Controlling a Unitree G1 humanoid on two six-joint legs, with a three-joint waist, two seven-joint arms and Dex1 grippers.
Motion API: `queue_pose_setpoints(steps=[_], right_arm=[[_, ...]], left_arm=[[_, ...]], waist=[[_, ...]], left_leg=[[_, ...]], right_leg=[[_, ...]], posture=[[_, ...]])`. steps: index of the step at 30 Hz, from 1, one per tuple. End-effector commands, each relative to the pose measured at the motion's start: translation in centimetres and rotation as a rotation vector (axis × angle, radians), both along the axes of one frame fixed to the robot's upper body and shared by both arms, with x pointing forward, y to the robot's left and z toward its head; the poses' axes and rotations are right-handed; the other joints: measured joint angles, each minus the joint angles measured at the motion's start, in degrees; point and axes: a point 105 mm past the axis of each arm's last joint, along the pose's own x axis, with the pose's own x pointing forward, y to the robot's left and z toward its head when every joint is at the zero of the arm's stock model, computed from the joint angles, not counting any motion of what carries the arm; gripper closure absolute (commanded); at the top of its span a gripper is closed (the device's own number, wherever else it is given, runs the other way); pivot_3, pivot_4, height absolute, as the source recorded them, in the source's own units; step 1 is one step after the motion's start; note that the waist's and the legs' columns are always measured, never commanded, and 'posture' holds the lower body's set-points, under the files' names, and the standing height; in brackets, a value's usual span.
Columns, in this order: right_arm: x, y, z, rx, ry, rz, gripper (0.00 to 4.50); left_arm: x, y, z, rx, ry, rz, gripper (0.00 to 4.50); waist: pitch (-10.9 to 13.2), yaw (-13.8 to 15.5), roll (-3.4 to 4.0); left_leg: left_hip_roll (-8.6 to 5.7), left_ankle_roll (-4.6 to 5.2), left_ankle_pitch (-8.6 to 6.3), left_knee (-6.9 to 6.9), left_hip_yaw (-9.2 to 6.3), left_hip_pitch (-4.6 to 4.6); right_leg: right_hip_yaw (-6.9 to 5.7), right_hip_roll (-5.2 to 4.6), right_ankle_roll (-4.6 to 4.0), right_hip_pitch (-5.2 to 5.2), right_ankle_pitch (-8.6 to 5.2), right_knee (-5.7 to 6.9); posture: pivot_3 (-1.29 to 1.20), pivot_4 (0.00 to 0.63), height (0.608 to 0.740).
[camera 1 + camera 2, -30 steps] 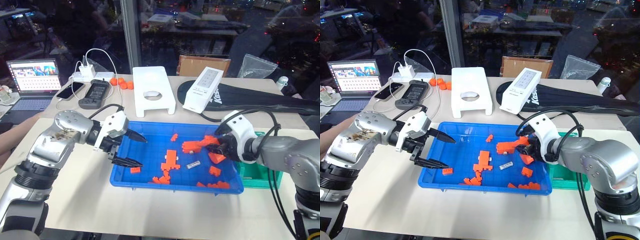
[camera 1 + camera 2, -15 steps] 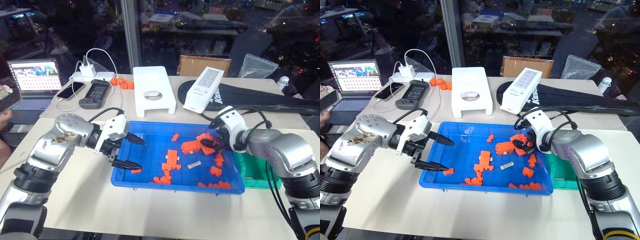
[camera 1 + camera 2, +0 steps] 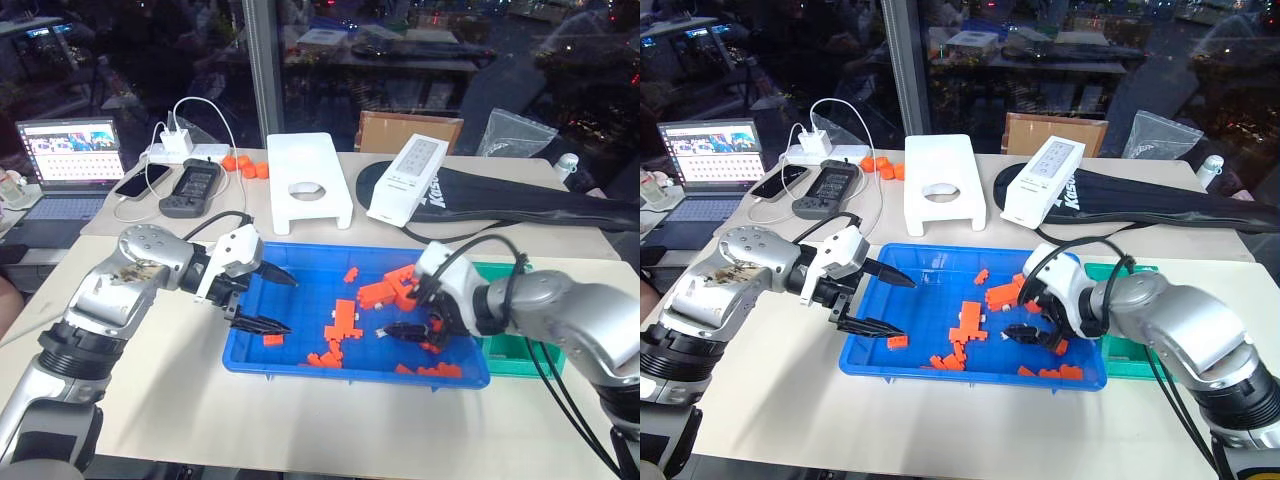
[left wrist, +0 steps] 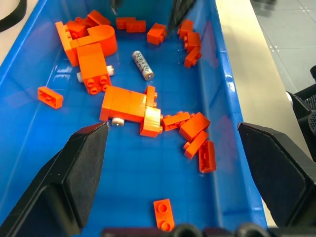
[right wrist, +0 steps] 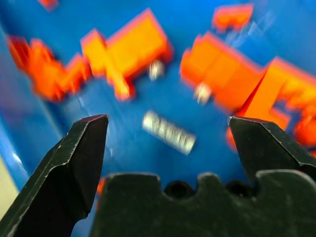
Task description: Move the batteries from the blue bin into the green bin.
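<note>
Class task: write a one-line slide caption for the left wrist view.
Open left tool hovering over the blue bin, where a battery lies among orange bricks.

The green bin [image 3: 515, 345] sits mostly hidden behind the right arm, and in the right wrist view a blurred battery [image 5: 168, 132] lies among smeared orange bricks [image 5: 129, 53].

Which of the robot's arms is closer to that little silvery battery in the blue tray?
Right. Its open end effector hovers right beside the battery; the left end effector, also open, hangs over the blue tray's opposite end.
</note>
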Motion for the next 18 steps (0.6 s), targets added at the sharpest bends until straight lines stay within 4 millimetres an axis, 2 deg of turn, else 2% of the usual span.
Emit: queue_pose_setpoints(steps=[1,3,7,11,13,18], right_arm=[[0.7,0.2,-0.5,-0.039,-0.043,0.039,0.02],[1.2,0.3,-1.6,-0.051,-0.032,0.052,0.02],[1.7,0.9,-2.3,-0.026,-0.019,0.071,0.02],[1.4,0.9,-3.8,-0.051,0.027,0.096,1.03],[1.3,0.7,-4.1,-0.066,0.035,0.104,1.7],[0.9,0.4,-2.2,-0.021,0.025,0.108,3.5]], left_arm=[[0.1,0.0,0.8,0.001,-0.039,-0.01,0.0],[0.2,0.2,0.6,0.01,-0.04,0.005,0.0],[0.3,0.4,0.3,0.023,-0.044,0.011,0.0],[0.2,0.5,0.3,0.024,-0.037,0.017,0.0],[0.2,0.6,0.3,0.024,-0.034,0.019,0.0],[0.0,0.5,0.4,0.022,-0.026,0.013,0.0]], waist=[[-0.01,-0.07,0.01],[-0.01,-0.05,0.01],[0.0,-0.02,0.02],[-0.01,0.24,0.03],[-0.01,0.26,0.03],[-0.01,0.26,0.03]], left_leg=[[0.0,0.0,0.0,0.0,0.0,0.01],[0.01,0.01,-0.01,0.03,-0.01,0.01],[0.0,0.03,-0.02,0.08,-0.01,-0.02],[0.0,0.05,-0.03,0.13,-0.01,-0.03],[0.0,0.06,-0.04,0.15,-0.01,-0.02],[0.0,0.06,-0.04,0.15,-0.01,-0.02]], right_leg=[[0.0,0.0,0.01,0.02,0.0,0.0],[0.0,0.01,0.01,0.02,-0.01,0.0],[0.0,0.01,0.01,0.02,-0.01,0.01],[-0.01,0.01,0.0,0.05,0.0,0.02],[-0.01,0.01,0.01,0.06,0.0,0.01],[-0.01,0.01,0.01,0.06,0.0,0.02]], posture=[[0.0,0.15,0.731],[0.0,0.15,0.731],[0.0,0.15,0.731],[0.0,0.15,0.731],[0.0,0.15,0.731],[0.0,0.15,0.731]])
